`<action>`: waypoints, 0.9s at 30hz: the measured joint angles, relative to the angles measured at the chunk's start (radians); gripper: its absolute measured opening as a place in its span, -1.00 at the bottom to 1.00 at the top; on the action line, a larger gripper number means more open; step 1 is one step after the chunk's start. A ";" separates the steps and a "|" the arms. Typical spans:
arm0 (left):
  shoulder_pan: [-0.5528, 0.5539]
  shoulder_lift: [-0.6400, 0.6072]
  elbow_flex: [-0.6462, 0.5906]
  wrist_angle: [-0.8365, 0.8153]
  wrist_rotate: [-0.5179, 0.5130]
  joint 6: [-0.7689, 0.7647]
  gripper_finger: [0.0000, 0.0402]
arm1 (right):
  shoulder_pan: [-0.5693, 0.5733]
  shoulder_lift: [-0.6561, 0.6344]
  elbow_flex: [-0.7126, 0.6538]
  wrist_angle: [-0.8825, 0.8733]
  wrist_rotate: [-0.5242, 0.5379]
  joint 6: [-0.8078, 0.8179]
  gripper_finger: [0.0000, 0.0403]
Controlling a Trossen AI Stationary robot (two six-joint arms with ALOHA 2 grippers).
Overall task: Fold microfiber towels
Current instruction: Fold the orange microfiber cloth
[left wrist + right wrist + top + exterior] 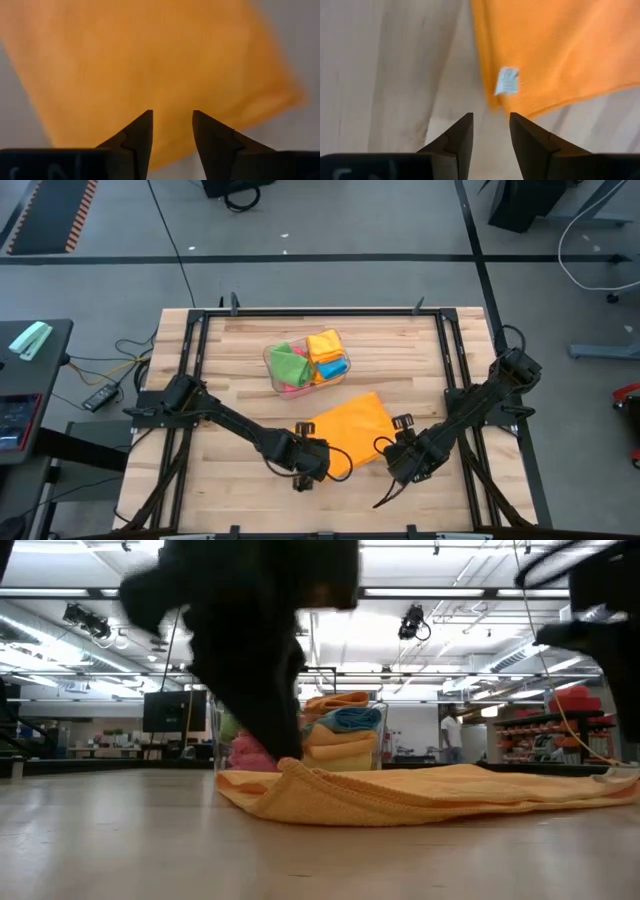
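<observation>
An orange microfiber towel (350, 430) lies spread on the wooden table, with a raised ridge at its near left edge (290, 768). My left gripper (312, 463) stands open over that edge, pointing down, the orange towel (150, 65) below its fingers. My right gripper (408, 460) is open just off the towel's near right corner, over bare wood. The right wrist view shows a white label (507, 81) at that corner. More folded towels in green, yellow, blue and pink sit in a clear bin (305, 362). My left gripper (172, 120) comes at the towel's near left edge from above with its fingers apart. In the low view one fingertip (283, 745) reaches down to the raised ridge; I cannot tell whether it touches the cloth.
The clear bin (345, 735) stands just beyond the orange towel, toward the table's far edge. Black frame rails (455, 380) run along the table's sides. Bare wood lies left of the towel and along the near edge. A person stands far off in the room (452, 735).
</observation>
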 joint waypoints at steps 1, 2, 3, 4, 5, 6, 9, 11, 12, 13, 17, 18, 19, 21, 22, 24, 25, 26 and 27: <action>-0.001 0.001 -0.003 -0.022 -0.012 0.043 -0.28 | 0.013 -0.012 0.000 0.017 0.034 0.011 -0.33; -0.006 0.001 -0.006 -0.029 -0.020 0.083 -0.29 | 0.031 -0.022 0.000 0.042 0.071 0.017 -0.33; -0.010 0.001 -0.008 -0.024 -0.025 0.119 -0.29 | 0.048 -0.030 0.000 0.073 0.111 0.020 -0.33; -0.015 0.001 -0.009 -0.019 -0.033 0.153 -0.30 | 0.065 -0.035 0.000 0.118 0.160 0.019 -0.33; -0.020 0.001 -0.010 -0.021 -0.042 0.183 -0.30 | 0.081 -0.036 0.000 0.169 0.208 0.013 -0.33; -0.026 0.001 -0.011 -0.024 -0.047 0.209 -0.30 | 0.096 -0.033 0.000 0.227 0.249 -0.002 -0.33; -0.039 0.006 -0.011 -0.024 -0.074 0.241 -0.27 | 0.122 0.007 -0.001 0.428 0.323 -0.081 -0.33; -0.044 0.008 -0.011 -0.037 -0.080 0.237 -0.25 | 0.125 0.044 -0.002 0.560 0.347 -0.141 -0.33; -0.047 0.008 -0.011 -0.042 -0.080 0.227 -0.24 | 0.122 0.064 -0.002 0.627 0.358 -0.168 -0.33; -0.051 0.008 -0.011 -0.049 -0.080 0.210 -0.24 | 0.115 0.082 -0.002 0.693 0.363 -0.196 -0.33; -0.081 0.006 -0.011 -0.094 -0.082 0.196 -0.30 | 0.072 0.154 -0.002 0.887 0.371 -0.267 -0.32; -0.092 0.004 -0.011 -0.105 -0.083 0.203 -0.33 | 0.061 0.170 -0.002 0.921 0.370 -0.281 -0.32; -0.104 -0.001 -0.011 -0.123 -0.088 0.207 -0.36 | 0.049 0.184 -0.003 0.958 0.364 -0.294 -0.32; -0.127 -0.015 -0.011 -0.174 -0.118 0.207 -0.42 | 0.027 0.212 -0.003 1.031 0.350 -0.321 -0.32; -0.136 -0.024 -0.012 -0.192 -0.131 0.210 -0.45 | 0.018 0.225 -0.003 1.066 0.344 -0.333 -0.32; -0.155 -0.053 -0.038 -0.216 -0.164 0.215 -0.51 | 0.004 0.259 0.005 1.121 0.333 -0.361 -0.32; -0.158 -0.070 -0.057 -0.200 -0.172 0.220 -0.54 | -0.004 0.280 0.014 1.141 0.326 -0.371 -0.32; -0.159 -0.093 -0.081 -0.169 -0.177 0.226 -0.57 | -0.011 0.301 0.026 1.152 0.318 -0.379 -0.32; -0.161 -0.113 -0.110 -0.134 -0.179 0.229 -0.59 | -0.019 0.327 0.045 1.153 0.316 -0.387 -0.32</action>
